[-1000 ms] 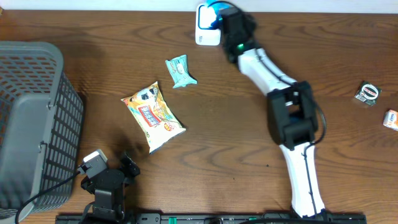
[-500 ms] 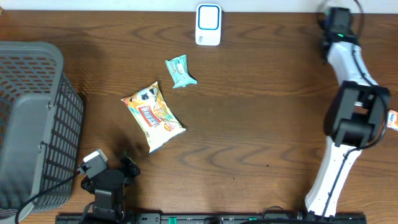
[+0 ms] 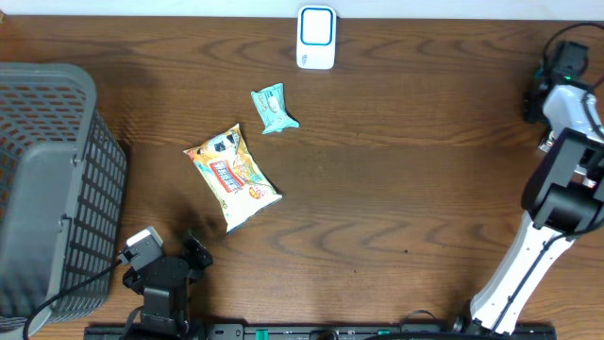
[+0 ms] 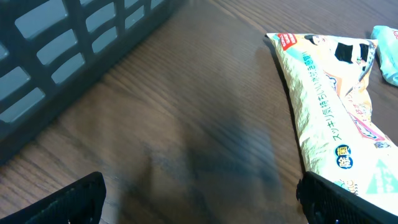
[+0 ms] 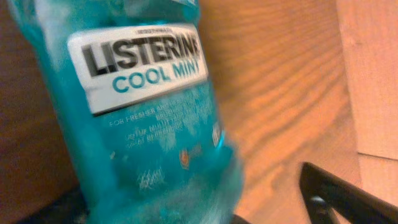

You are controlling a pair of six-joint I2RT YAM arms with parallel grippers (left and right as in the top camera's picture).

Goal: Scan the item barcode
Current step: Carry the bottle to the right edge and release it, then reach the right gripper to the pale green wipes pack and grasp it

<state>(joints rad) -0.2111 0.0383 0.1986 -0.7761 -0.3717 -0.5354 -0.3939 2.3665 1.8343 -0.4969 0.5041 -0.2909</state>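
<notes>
A blue Listerine Cool Mint bottle [image 5: 149, 118] fills the right wrist view, blurred, over the wood of the table. My right gripper [image 5: 205, 211] is open around it: its right finger [image 5: 348, 199] stands well clear of the bottle's side. Overhead, this gripper [image 3: 564, 68] is at the table's far right edge and hides the bottle. The white and blue barcode scanner [image 3: 316, 38] stands at the back centre, far from it. My left gripper [image 4: 199, 208] is open and empty low over the table at the front left.
A grey plastic basket [image 3: 47, 189] stands on the left. A yellow pack of sanitizing wipes and a small teal packet [image 3: 274, 109] lie left of centre. The pack of wipes lies just ahead of my left gripper's right finger.
My right arm has swung from the scanner across to the far right edge with the bottle, and its jaws have opened. The left arm has not moved.
</notes>
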